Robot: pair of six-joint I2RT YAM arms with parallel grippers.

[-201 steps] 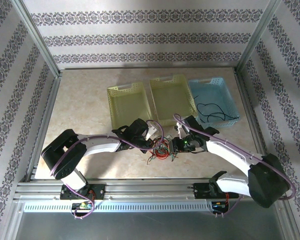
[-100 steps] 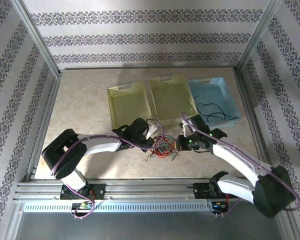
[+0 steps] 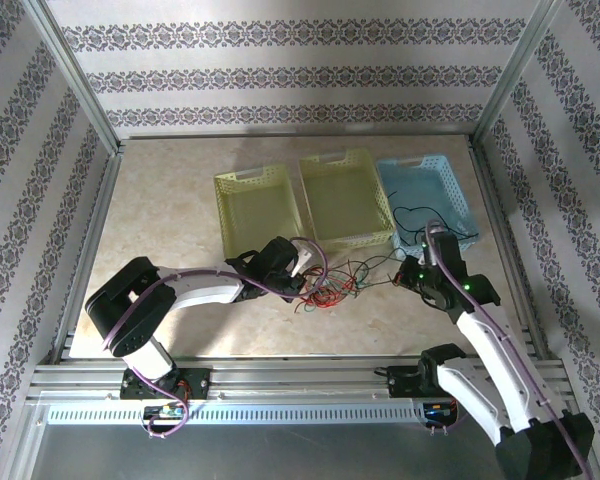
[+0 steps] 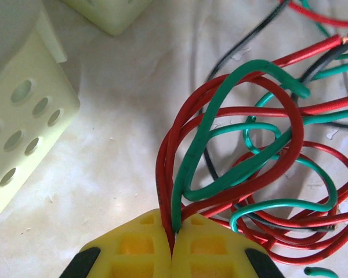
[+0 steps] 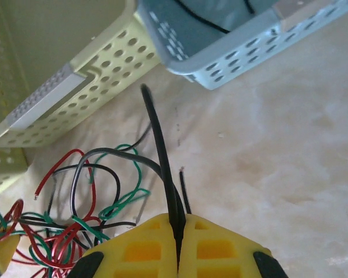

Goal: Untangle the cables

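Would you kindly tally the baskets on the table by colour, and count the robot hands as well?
Yellow baskets: 2 (left yellow basket, middle yellow basket)
Blue baskets: 1 (blue basket)
Hands: 2 (left hand, right hand)
Total: 5

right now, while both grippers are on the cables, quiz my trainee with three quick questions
1. True or false: the right gripper is shut on a black cable.
2. Which cables does the left gripper pinch? A red and green, B black only, C none.
3. Fill in: the basket holding a loose black cable is coloured ____.
Key: 1 true; 2 A; 3 blue.
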